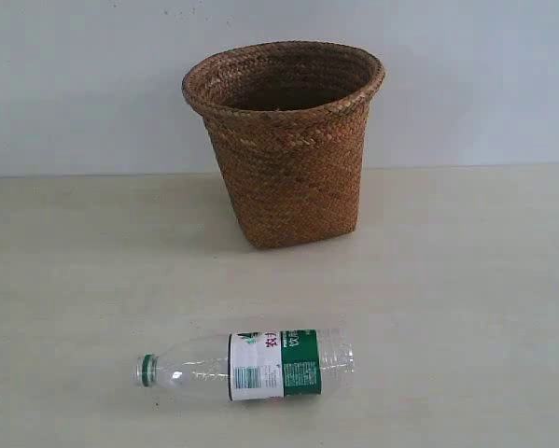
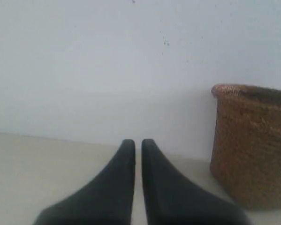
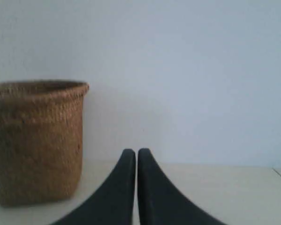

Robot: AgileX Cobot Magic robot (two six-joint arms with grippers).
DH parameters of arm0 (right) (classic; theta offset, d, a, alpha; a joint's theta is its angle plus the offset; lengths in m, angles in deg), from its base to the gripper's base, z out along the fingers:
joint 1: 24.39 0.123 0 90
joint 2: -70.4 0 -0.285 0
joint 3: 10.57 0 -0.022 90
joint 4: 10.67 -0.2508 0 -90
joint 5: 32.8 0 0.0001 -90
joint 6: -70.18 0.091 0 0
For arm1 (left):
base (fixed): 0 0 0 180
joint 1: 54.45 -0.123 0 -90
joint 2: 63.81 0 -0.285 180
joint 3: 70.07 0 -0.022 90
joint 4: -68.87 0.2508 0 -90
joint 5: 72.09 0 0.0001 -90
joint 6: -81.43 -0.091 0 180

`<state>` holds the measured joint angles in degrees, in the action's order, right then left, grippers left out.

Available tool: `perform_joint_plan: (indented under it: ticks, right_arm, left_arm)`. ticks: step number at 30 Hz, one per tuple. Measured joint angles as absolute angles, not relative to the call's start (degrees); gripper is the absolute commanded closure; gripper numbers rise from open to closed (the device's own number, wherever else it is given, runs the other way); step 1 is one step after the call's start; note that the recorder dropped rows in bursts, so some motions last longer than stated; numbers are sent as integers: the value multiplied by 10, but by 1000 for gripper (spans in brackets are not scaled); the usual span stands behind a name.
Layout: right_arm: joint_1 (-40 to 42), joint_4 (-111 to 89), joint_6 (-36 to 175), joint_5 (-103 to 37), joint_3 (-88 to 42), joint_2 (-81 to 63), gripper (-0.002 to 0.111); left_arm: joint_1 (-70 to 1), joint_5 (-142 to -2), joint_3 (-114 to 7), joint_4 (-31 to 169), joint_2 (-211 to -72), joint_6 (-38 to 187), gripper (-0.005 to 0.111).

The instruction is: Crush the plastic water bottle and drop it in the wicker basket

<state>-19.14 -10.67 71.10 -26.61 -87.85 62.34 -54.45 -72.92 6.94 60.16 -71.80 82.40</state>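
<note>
The plastic water bottle (image 1: 251, 364) lies on its side near the table's front edge, green cap pointing left, green-and-white label around its middle. Behind it the wicker basket (image 1: 286, 140) stands upright against the back wall. Neither arm shows in the exterior view. My left gripper (image 2: 138, 143) is shut with nothing between its black fingers, high over the table, and the wicker basket (image 2: 253, 145) stands off to one side of it. My right gripper (image 3: 133, 152) is likewise shut and empty, with the wicker basket (image 3: 34, 140) to its other side. Both wrist views miss the bottle.
A pale beige table (image 1: 466, 280) carries the bottle and basket. A plain white wall (image 1: 83, 84) closes off the back. The table's far corner (image 3: 278, 171) shows in the right wrist view.
</note>
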Motion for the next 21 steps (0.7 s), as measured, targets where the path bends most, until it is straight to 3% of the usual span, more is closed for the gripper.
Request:
perform_joint_plan:
  ticks: [5,10,21]
  right_arm:
    - [-191,-107,765,-164,-878,623,108]
    - [-191,-107,769,-175,-830,608,108]
    - [-191,-107,756,-184,-648,383,108]
  left_arm:
    - [-544,-806,69,578,-718,869,102]
    - [-544,-863,62,586,-721,902,102]
    - [-544,-890,-83,623,-914,908,102]
